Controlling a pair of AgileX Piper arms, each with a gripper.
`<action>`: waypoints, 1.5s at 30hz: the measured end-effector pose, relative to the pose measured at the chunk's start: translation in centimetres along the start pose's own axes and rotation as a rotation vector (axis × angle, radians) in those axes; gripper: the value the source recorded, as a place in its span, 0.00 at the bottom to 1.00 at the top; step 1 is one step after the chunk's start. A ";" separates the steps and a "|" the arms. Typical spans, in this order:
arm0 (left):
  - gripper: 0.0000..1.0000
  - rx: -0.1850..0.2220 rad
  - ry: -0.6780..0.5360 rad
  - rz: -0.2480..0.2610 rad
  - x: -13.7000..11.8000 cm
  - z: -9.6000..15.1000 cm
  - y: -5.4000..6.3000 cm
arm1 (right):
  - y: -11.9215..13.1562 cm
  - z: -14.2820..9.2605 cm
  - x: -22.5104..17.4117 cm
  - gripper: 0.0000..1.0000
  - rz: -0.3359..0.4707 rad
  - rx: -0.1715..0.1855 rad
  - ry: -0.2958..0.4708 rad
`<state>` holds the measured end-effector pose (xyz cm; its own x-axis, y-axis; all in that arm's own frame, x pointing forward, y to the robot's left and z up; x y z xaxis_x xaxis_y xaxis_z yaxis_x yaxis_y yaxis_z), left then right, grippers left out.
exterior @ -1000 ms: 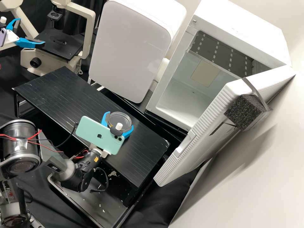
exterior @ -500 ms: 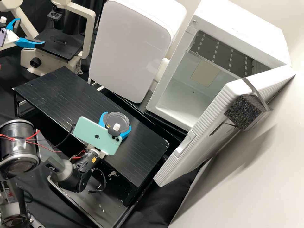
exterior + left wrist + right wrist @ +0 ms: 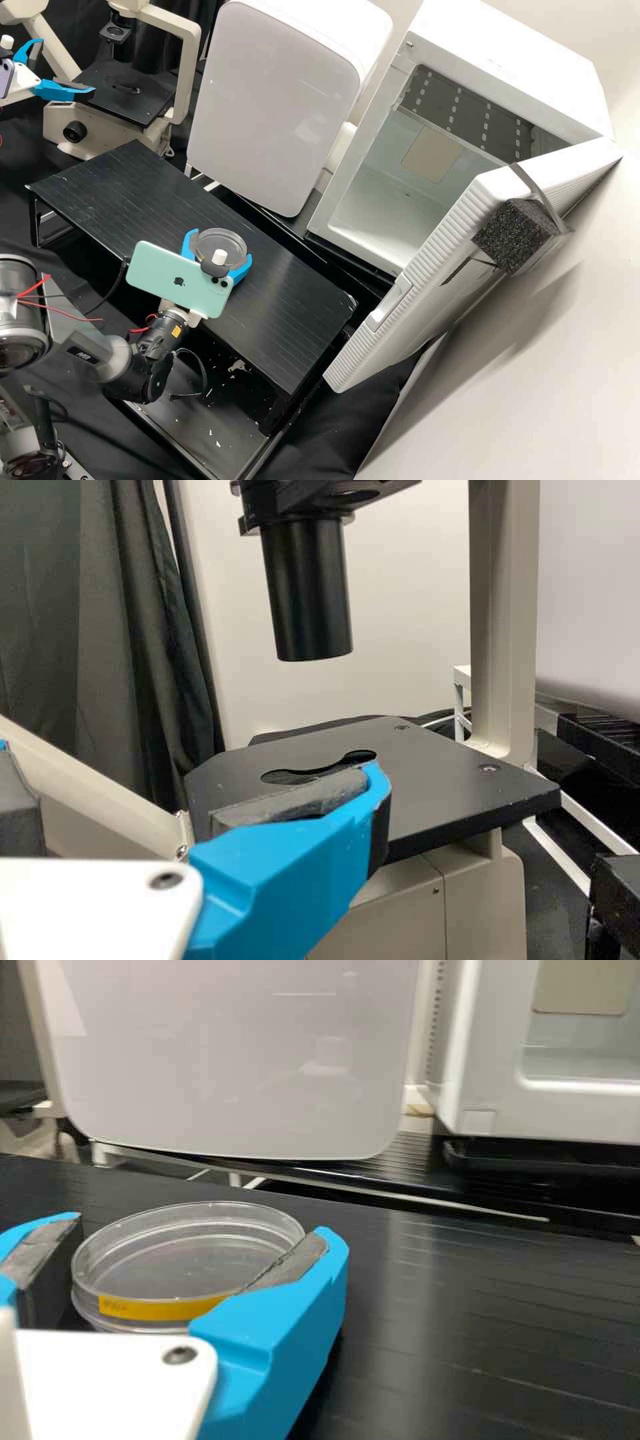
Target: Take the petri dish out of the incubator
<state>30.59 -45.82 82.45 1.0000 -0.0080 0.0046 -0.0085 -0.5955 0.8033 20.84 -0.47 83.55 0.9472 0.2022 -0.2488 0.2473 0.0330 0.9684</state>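
The right hand has the petri dish between its blue fingers, and here in the high view they're both over the black desk, well outside the open incubator. A mint-green phone rides on that arm, beside the dish. The incubator's door stands wide, a black foam block on it, and the closed white cabinet is next to it. Over by the microscope, the left hand is spread wide, nothing in it.

Left wrist view now: one blue finger in front of the microscope's black stage, the black tube above.

And the right wrist view: grey pads either side of the clear dish, a yellow label on its side. Whether its base touches the desk, I can't quite tell.
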 end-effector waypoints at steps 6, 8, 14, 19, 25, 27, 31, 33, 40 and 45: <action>1.00 0.000 0.000 0.000 0.0 0.0 0.0 | -0.2 -0.3 -0.1 0.00 -0.005 -0.006 0.009; 1.00 0.000 0.000 0.000 0.0 0.0 0.0 | -0.1 -0.4 -0.2 0.00 -0.002 -0.010 0.010; 1.00 0.000 0.000 0.000 0.0 0.0 0.0 | -0.2 -0.6 -0.1 1.00 -0.005 -0.014 0.016; 1.00 0.000 0.000 0.000 0.0 0.0 0.0 | -0.2 -0.6 -0.1 1.00 -0.005 -0.014 0.016; 1.00 0.000 0.000 0.000 0.0 0.0 0.0 | -0.2 -0.6 -0.1 1.00 -0.005 -0.014 0.016; 1.00 0.000 0.000 0.000 0.0 0.0 0.0 | -0.2 -0.6 -0.1 1.00 -0.005 -0.014 0.016; 1.00 0.000 0.000 0.000 0.0 0.0 0.0 | -0.2 -0.6 -0.1 1.00 -0.005 -0.014 0.016; 1.00 0.000 0.000 0.000 0.0 0.0 0.0 | -0.2 -0.6 -0.1 1.00 -0.005 -0.014 0.016; 1.00 0.000 0.000 0.000 0.0 0.0 0.0 | 0.5 -1.3 -1.4 1.00 0.098 -0.024 -0.005; 1.00 0.000 0.000 0.000 0.0 0.0 0.0 | 1.0 -3.0 -3.8 1.00 0.306 -0.009 -0.021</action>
<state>30.59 -45.82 82.45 1.0000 -0.0080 0.0046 -0.0085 -0.5955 0.8033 16.88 1.70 85.50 0.9814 0.1841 0.0544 -0.0521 -0.0173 0.9985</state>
